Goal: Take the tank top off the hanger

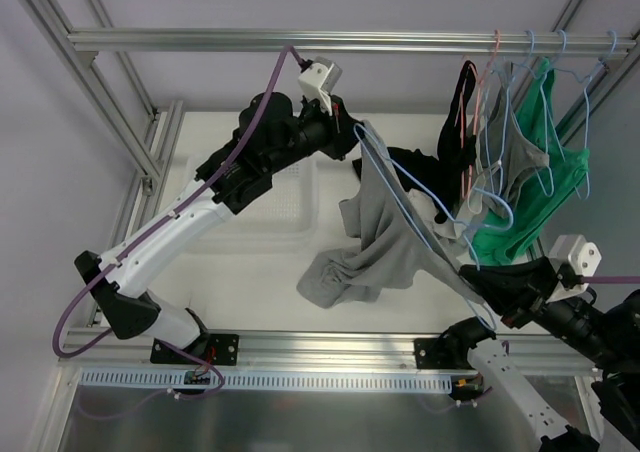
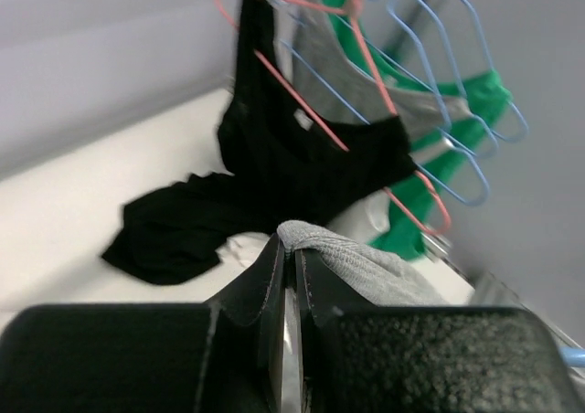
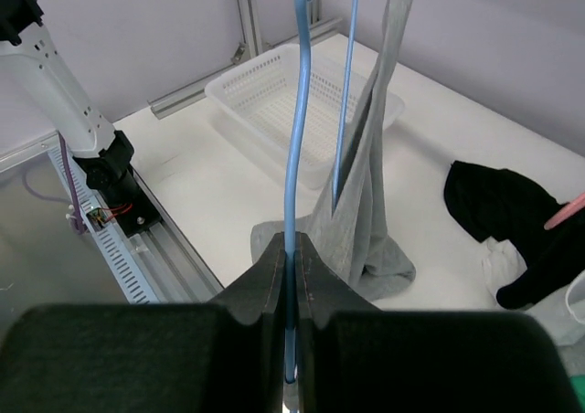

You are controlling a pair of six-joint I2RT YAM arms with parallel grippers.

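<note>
Pinching a strap of the gray tank top (image 1: pixel 385 247), your left gripper (image 2: pixel 291 248) holds it raised near the basket (image 1: pixel 270 222). Your right gripper (image 3: pixel 292 244) is clamped on the blue hanger (image 3: pixel 294 157), cloth trailing onto the table (image 1: pixel 250 282).

White basket (image 1: pixel 262 240); black cloth (image 3: pixel 498 203), maybe shirt

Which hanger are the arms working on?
Find the rail across the back, with hangers crowded at its right end. In front of them, one blue hanger slants, its near end pinched by the right gripper. It alone is off the rail, with a grey top trailing from it to the left gripper.
</note>
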